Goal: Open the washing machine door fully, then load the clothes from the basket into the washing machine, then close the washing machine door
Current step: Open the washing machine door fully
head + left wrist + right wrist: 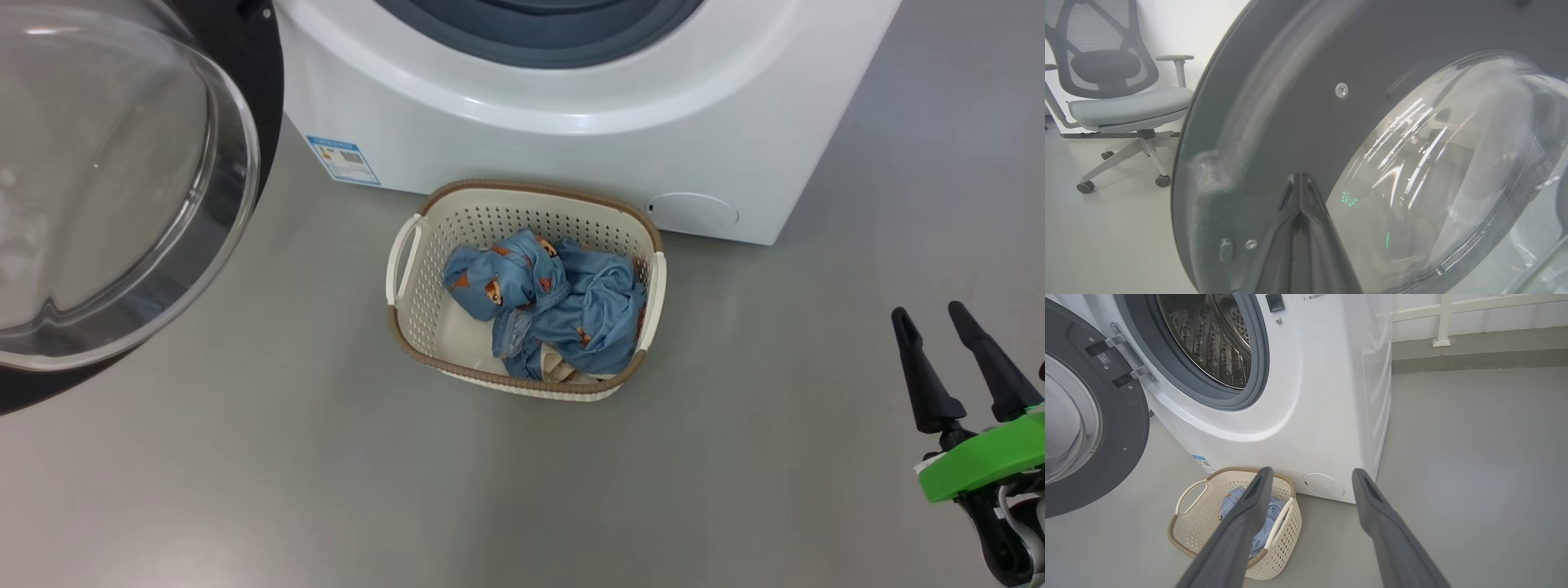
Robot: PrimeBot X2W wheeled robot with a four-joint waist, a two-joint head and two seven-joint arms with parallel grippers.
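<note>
Door: the large round glossy black washing machine door (122,188) with its bulging clear glass bowl stands swung open at the upper left of the head view, its inner face turned toward the camera.
Machine: the white boxy front-loading washing machine (588,131) runs along the top of the head view; the right wrist view shows its steel perforated drum (1208,335) uncovered inside the grey rubber gasket (1259,371).
Basket: the small rectangular cream plastic basket (522,189) with a brown woven-look rim and 2 white handles sits on the grey floor (286,457) at frame centre, just in front of the machine's lower front.
Clothes: the light blue soft fabric clothes (563,302) printed with orange-brown bears lie bunched in the basket's right part, a bit of cream cloth under them at the near edge.
Left gripper: the left gripper (1300,179) has its 2 dark fingers pressed together, empty, tip close against the door's dark inner ring beside the glass; I cannot tell whether it touches.
Right gripper: the right gripper (928,313) at the lower right has its fingers spread wide, empty, well apart from the basket.
Background: a grey mesh office chair (1122,98) stands at the upper left of the left wrist view.
</note>
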